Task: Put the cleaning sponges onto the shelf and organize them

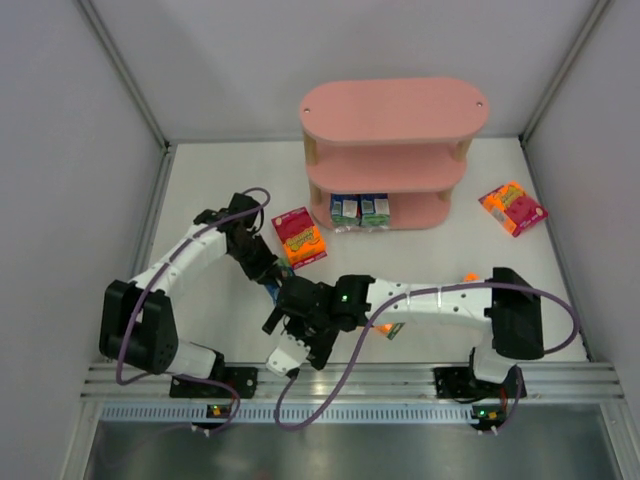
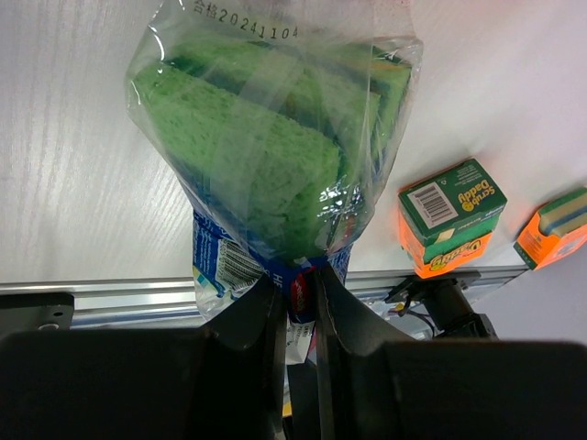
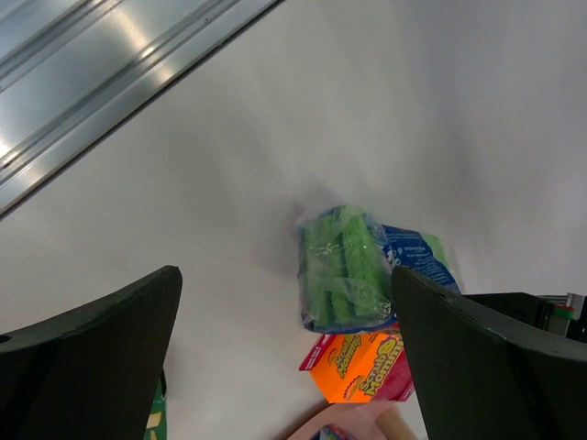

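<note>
My left gripper (image 2: 298, 286) (image 1: 265, 272) is shut on the blue label end of a clear bag of green cleaning sponges (image 2: 266, 156) (image 3: 341, 270). The bag sticks out past the fingers over the white table. My right gripper (image 3: 284, 302) (image 1: 298, 335) is open wide, close by and facing the bag, with nothing between its fingers. An orange-and-magenta pack (image 1: 300, 237) (image 3: 367, 367) lies in front of the pink shelf (image 1: 392, 110), and another (image 1: 513, 207) lies to the shelf's right. Blue-and-white packs (image 1: 360, 210) stand on the bottom tier. Two green-and-orange packs (image 2: 449, 215) (image 2: 555, 229) sit near the front rail.
The aluminium rail (image 1: 350, 380) runs along the table's near edge. White walls close in the table on the left, back and right. The right arm (image 1: 440, 300) reaches leftward across the front of the table and covers part of a green-and-orange pack (image 1: 390, 328).
</note>
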Controlling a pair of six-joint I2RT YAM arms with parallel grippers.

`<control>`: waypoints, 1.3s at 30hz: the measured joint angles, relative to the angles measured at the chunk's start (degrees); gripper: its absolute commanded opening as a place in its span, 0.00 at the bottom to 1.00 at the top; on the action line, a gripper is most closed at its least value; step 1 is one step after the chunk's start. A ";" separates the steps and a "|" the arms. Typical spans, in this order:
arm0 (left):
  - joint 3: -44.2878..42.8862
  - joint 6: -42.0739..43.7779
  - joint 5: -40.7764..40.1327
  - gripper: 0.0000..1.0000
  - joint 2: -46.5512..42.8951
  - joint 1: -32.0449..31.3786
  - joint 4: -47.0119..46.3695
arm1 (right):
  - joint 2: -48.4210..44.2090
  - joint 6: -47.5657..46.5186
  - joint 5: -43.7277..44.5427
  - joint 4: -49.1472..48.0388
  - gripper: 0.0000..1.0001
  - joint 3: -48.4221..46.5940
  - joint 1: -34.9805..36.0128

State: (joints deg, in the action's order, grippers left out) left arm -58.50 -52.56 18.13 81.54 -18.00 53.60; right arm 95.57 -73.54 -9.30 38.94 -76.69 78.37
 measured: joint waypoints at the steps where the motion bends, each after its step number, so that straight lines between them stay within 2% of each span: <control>1: 0.00 0.02 0.09 0.00 0.24 -0.07 0.00 | 0.76 -0.04 0.94 -0.09 0.98 0.00 0.15; 9: 0.00 0.22 0.55 0.07 2.80 -0.37 -0.02 | 5.73 0.02 9.27 -5.42 0.93 0.00 0.17; 13: 0.00 0.22 0.83 0.17 2.86 -0.74 -0.02 | 8.00 0.02 12.81 -9.44 0.88 0.11 0.17; 15: 0.00 0.22 1.01 0.23 2.86 -0.90 0.00 | 9.25 0.00 14.29 -11.39 0.82 0.17 0.17; 18: 0.02 0.24 1.51 0.24 2.86 -0.94 -0.02 | 10.54 -0.50 16.57 -14.56 0.72 0.98 0.17; 22: 0.13 0.37 2.10 0.33 2.86 -0.94 -0.02 | 11.82 -1.79 18.97 -17.09 0.46 3.10 0.17; 24: 0.13 0.42 2.62 0.39 2.84 -0.94 -0.02 | 12.20 -2.03 19.50 -17.57 0.39 3.78 0.17; 34: 0.28 2.40 4.02 0.72 -1.27 -0.94 0.00 | 12.20 -1.46 20.13 -18.53 0.17 4.42 0.17; 39: 0.04 6.01 3.23 0.79 -6.99 -0.94 0.04 | 11.08 1.18 18.49 -18.12 0.09 5.05 0.15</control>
State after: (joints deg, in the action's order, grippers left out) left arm -58.46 -46.54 21.37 74.54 -18.94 53.65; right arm 106.65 -72.36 9.19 20.82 -71.64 78.52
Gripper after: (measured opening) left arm 0.772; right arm 0.223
